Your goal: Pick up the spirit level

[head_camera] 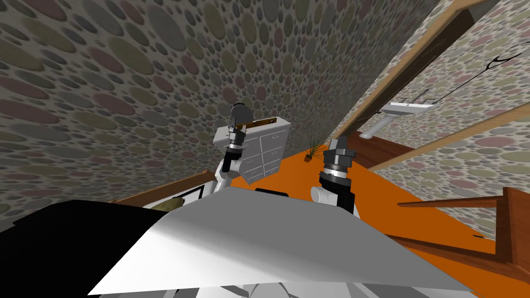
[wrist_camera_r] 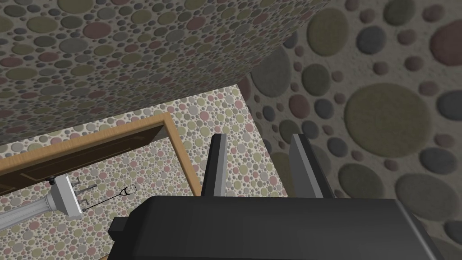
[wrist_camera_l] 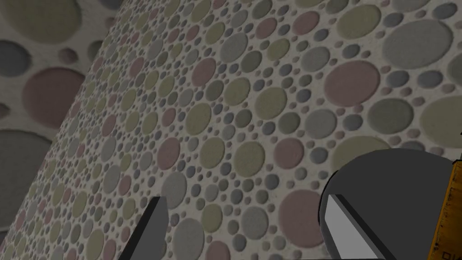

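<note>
Spirit level (head_camera: 261,123) at your 12 o'clock: the brown-orange bar lying along the top of the white chest of drawers (head_camera: 265,151), against the spotted wall.

How close is your left gripper (head_camera: 236,130)?

Right at the chest's top, at the bar's 9 o'clock end. The left wrist view catches an orange strip of the level (wrist_camera_l: 450,212) just outside one finger, not between the two. A dark grey round thing (wrist_camera_l: 397,180) stands beside that finger; I can't tell what it is.

Hands?

Left gripper (wrist_camera_l: 246,198) spread wide, nothing in it. Right gripper (head_camera: 341,140) is up at 1 o'clock, well apart from the chest. In its own wrist view the right gripper (wrist_camera_r: 258,135) shows a narrower gap between the fingers, and nothing is held.

How will the level handle?

My read: a stiff, straight bar, not heavy, with smooth hard faces that thin blade fingers could slide on. It is long, so a pinch at one end would likely let it swing or tip.

So where do you take it?

Across its narrow width, near the middle of its length, fingers flat on the two long faces. You'd want to shift along the bar toward 3 o'clock first, clear of that dark round thing, and keep off any vial window; those are likely the fragile parts.
</note>
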